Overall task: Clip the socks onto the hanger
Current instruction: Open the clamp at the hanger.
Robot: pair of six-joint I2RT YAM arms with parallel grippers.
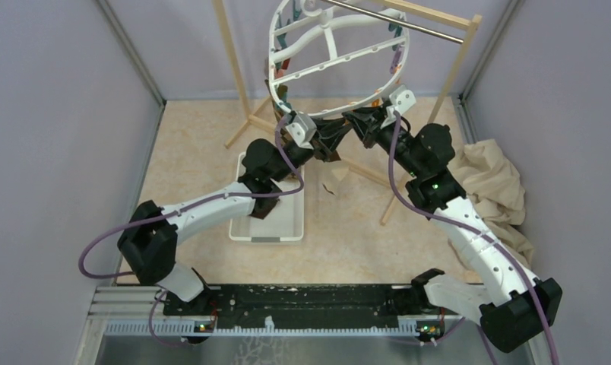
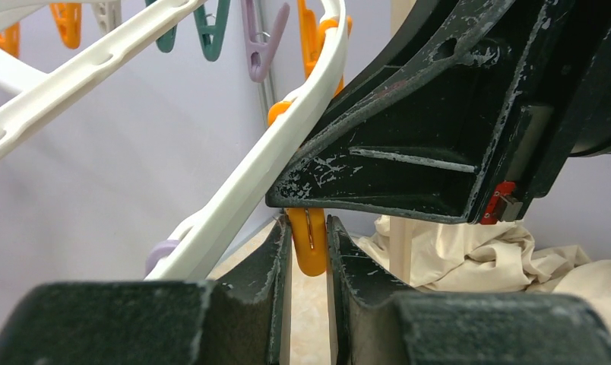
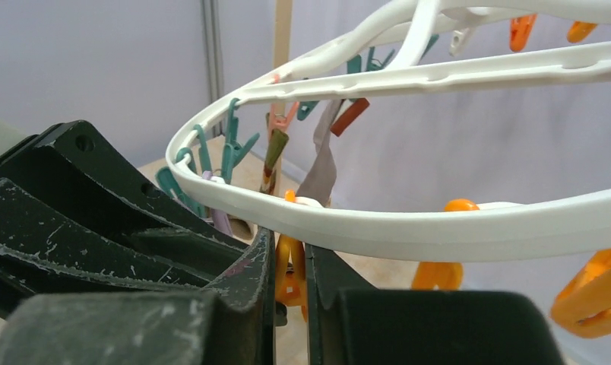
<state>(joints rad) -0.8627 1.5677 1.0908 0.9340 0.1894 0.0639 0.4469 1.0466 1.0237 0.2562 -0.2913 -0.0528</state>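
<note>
Closest to us, the left claw point(image 2: 310, 228) is clenched on the lower end of an orange plastic peg point(image 2: 311, 251) that hangs at 6 o'clock under the rim of the large white plastic oval hanger point(image 2: 234, 186). Just behind it, the right claw point(image 3: 290, 266) pinches what we take to be the same peg, its black fingers point(image 3: 257, 293) pressed against both sides. Neither claw shows a sock in it.

Farther off, near 12 o'clock on the far rim in the right wrist view, a green-and-orange striped fabric sock point(image 3: 276, 156) and a greyish-brown fabric sock point(image 3: 323, 163) hang from pegs.

From above, the hanger sits at 12 o'clock, hung at the metal bar point(image 1: 409, 25) of a wooden rack point(image 1: 230, 53). A white plastic tray point(image 1: 276, 232) lies on the bench point(image 1: 204, 152) at 9 o'clock, and a crumpled beige cloth point(image 1: 492, 186) lies at 3 o'clock.

We judge the task partly done. At least two socks are clipped and many pegs are bare. We see no loose sock ready for the gripped peg, so fetching one and feeding it in remains.
</note>
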